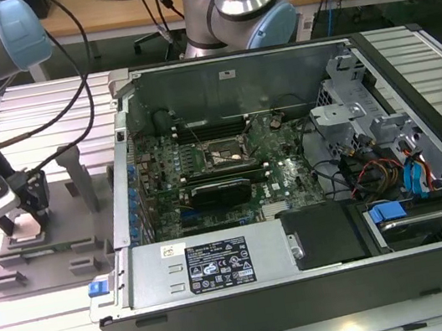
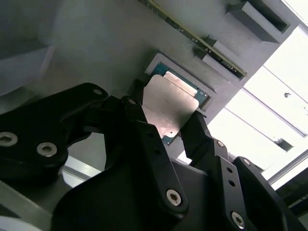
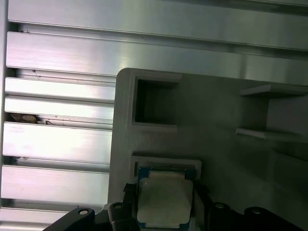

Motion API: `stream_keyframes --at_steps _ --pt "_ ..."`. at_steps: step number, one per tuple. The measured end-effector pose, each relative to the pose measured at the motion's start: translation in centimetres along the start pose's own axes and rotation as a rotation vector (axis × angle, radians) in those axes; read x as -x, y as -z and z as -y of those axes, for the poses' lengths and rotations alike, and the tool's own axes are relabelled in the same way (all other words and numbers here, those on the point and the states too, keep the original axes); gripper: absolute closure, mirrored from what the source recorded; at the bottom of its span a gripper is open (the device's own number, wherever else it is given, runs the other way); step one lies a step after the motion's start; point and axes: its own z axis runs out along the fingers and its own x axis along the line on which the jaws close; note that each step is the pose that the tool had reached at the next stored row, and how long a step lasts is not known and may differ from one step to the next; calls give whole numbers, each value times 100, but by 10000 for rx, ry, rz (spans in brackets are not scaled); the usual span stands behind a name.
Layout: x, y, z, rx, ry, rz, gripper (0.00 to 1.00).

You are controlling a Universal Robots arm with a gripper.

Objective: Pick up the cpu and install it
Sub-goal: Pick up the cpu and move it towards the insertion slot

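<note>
Straddling cpu (image 2: 169, 107) at two opposite edges, jaws part open, seated in grey tray (image 3: 216, 110) recess, upright posts (image 1: 79, 176) near

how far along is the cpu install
Done: the end effector is down at the grey tray. In hand: it straddles the cpu, which lies in its tray pocket. Left: the lift and the move to the motherboard socket.

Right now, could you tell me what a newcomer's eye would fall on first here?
The open dark metal computer case dominates the exterior view, its green motherboard exposed. At that view's left, the black gripper is down at the grey plastic tray, over the small square silvery-topped cpu.
</note>
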Motion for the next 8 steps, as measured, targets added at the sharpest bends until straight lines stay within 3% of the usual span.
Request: stream_keyframes --at_steps 8 --pt "7 -26 -1 1 1 -45 45"
